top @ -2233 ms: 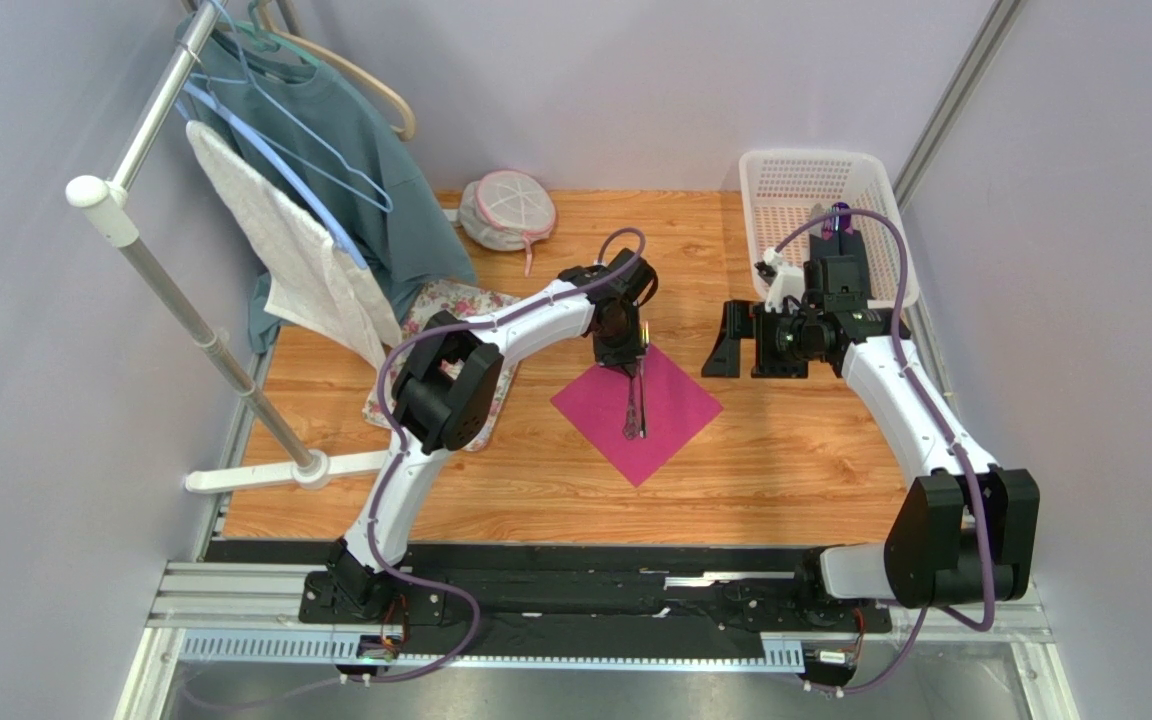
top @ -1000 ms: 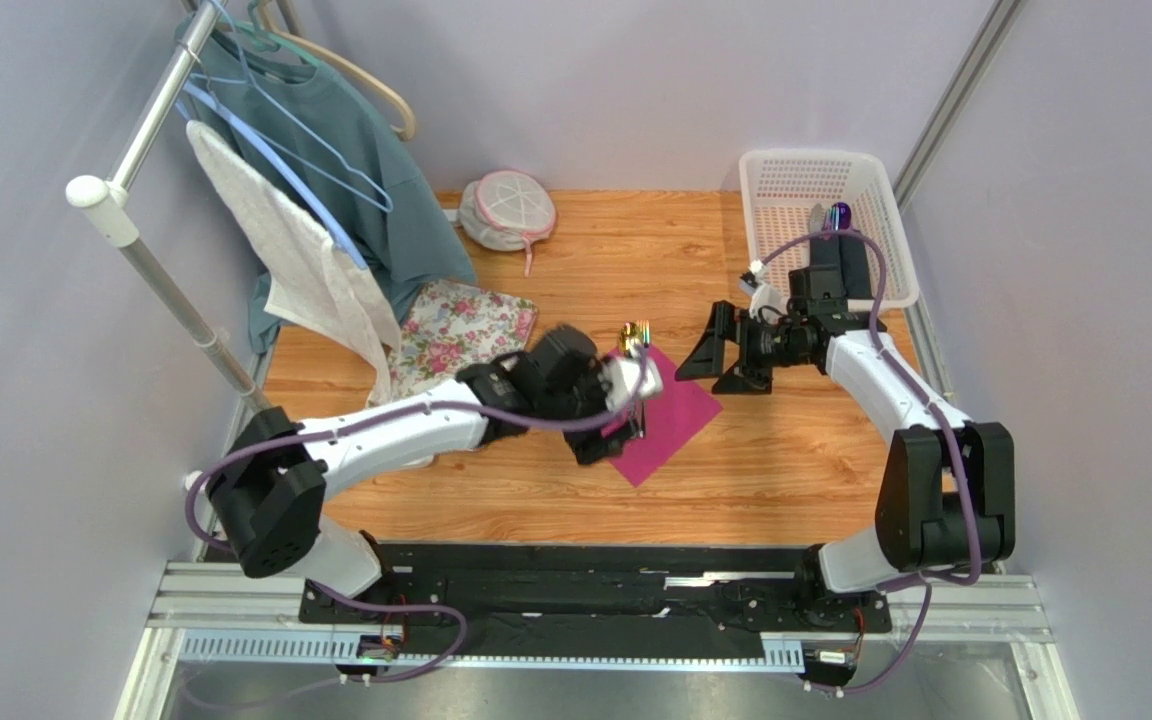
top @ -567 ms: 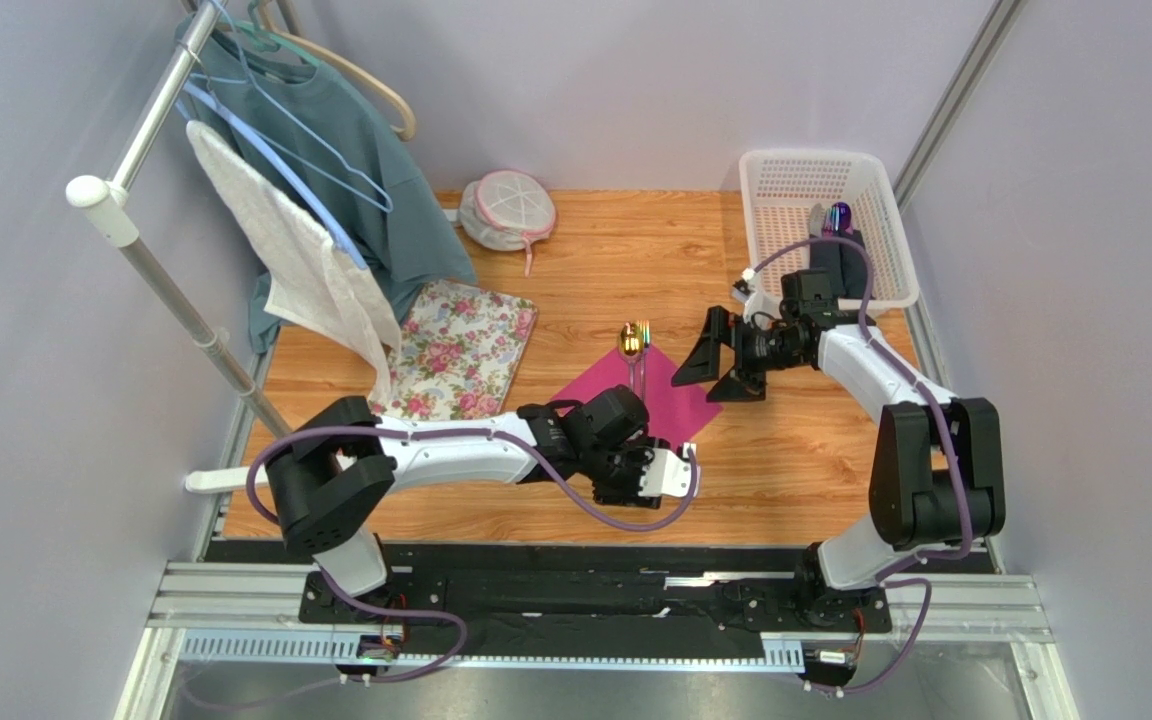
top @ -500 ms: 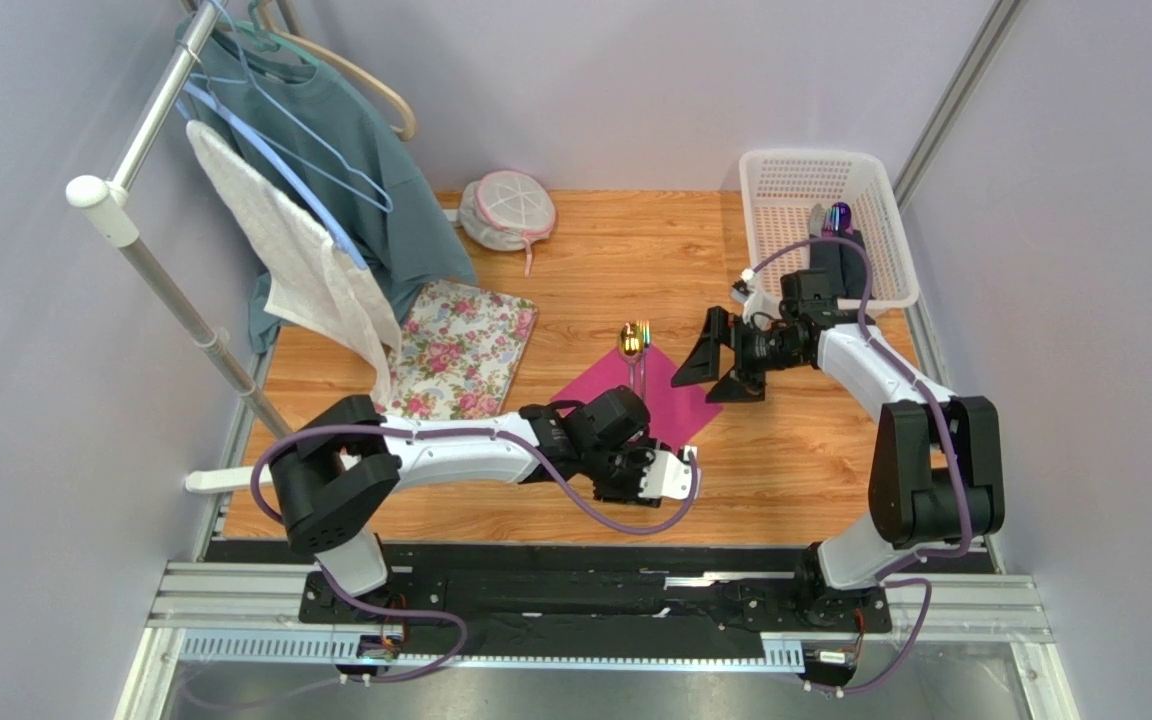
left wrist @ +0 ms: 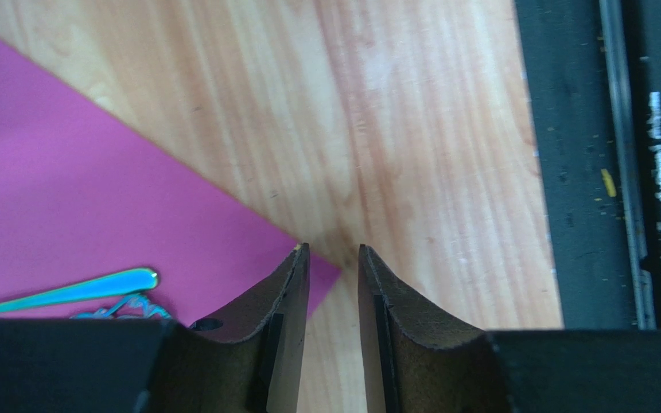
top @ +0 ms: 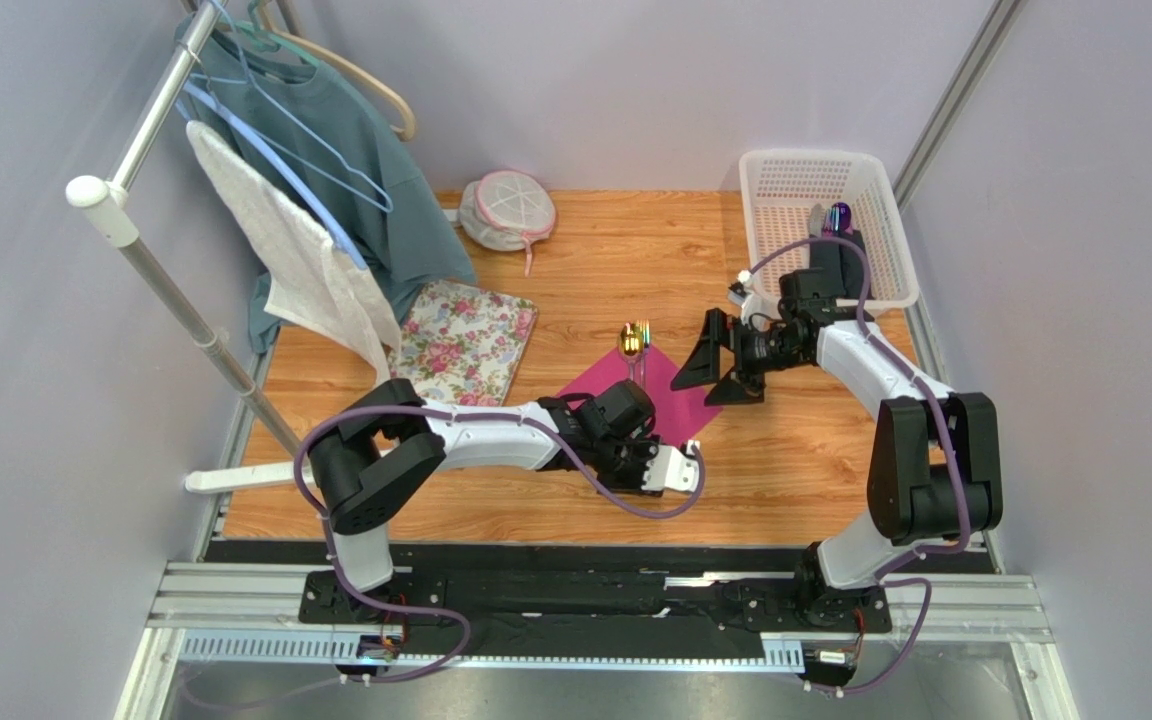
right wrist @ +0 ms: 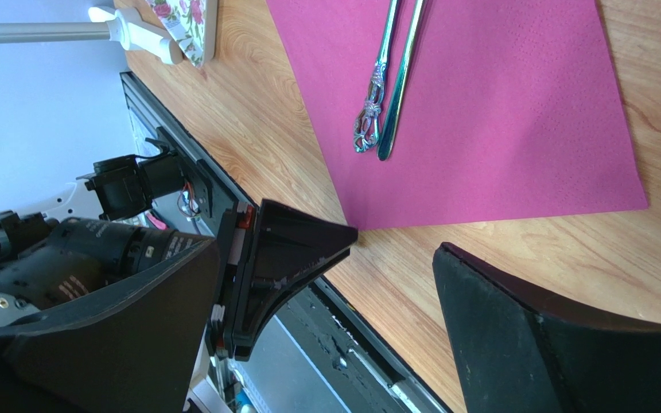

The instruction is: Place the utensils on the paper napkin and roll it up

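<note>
Left gripper (left wrist: 332, 248), fingers narrowly parted, empty, straddles napkin (left wrist: 93, 198) near corner; right gripper (right wrist: 394, 241) gapes empty beside napkin edge; bare table (left wrist: 429, 129) beyond.

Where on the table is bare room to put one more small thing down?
The table is bare at the back, between the round mesh pouch and the white basket, and at the near right, between the paper napkin and its edge. It is crowded around the napkin, where the left end effector and right end effector are.
</note>
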Motion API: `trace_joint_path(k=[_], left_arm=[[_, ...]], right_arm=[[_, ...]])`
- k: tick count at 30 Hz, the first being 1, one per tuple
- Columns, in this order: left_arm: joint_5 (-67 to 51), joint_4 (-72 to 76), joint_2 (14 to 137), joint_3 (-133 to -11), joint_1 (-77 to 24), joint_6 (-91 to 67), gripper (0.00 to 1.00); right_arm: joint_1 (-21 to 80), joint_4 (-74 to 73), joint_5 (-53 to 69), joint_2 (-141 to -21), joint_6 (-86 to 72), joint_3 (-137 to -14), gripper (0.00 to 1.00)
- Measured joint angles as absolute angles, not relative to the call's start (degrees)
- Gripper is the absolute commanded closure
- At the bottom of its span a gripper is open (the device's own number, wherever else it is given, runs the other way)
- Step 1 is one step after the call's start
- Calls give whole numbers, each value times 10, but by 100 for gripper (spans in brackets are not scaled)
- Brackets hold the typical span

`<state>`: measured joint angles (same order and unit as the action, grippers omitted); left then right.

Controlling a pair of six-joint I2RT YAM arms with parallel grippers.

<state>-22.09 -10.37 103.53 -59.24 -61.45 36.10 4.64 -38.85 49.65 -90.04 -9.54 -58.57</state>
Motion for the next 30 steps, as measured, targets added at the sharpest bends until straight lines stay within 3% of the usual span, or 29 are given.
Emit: trace_joint_path(k=[22, 30], left_arm=[[-256, -114, 1053, -609, -585, 362, 63], [-279, -116, 1067, -623, -568, 362, 91]], right_arm=[[46, -392, 501, -900, -91, -586, 0], [46, -398, 501, -900, -90, -586, 0]])
